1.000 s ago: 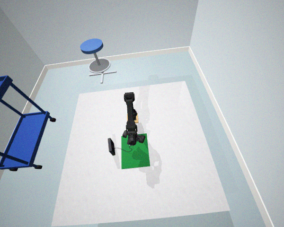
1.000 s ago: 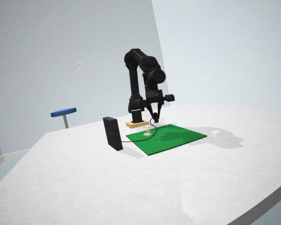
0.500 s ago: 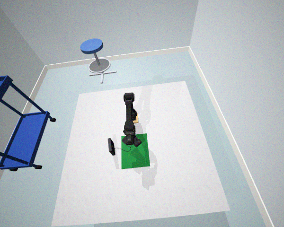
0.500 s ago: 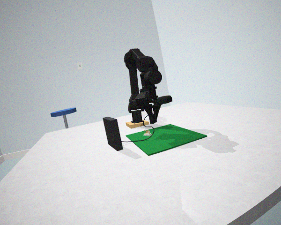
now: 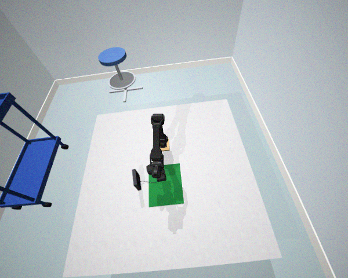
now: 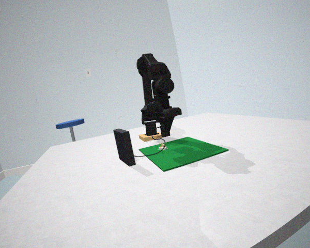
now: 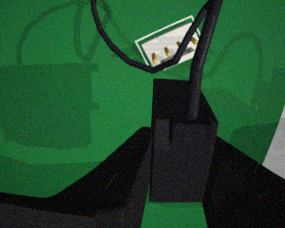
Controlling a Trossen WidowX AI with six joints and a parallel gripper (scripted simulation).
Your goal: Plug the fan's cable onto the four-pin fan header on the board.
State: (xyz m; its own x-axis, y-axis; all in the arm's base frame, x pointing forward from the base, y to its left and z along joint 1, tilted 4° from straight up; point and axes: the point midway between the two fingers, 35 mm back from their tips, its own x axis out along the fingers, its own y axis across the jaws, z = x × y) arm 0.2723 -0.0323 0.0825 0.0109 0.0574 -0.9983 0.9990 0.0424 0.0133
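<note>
My gripper is shut on the fan's black plug and holds it above the green board. The white fan header, with its gold pins, stands on the board. In the wrist view it lies beyond the plug, apart from it and turned relative to it. The black cable rises from the plug, loops across the header in the wrist view and runs to the black fan. The plug's underside is hidden.
The fan stands upright beside the board's edge. A tan block lies by the arm's base. A blue stool and a blue cart stand away from the work area.
</note>
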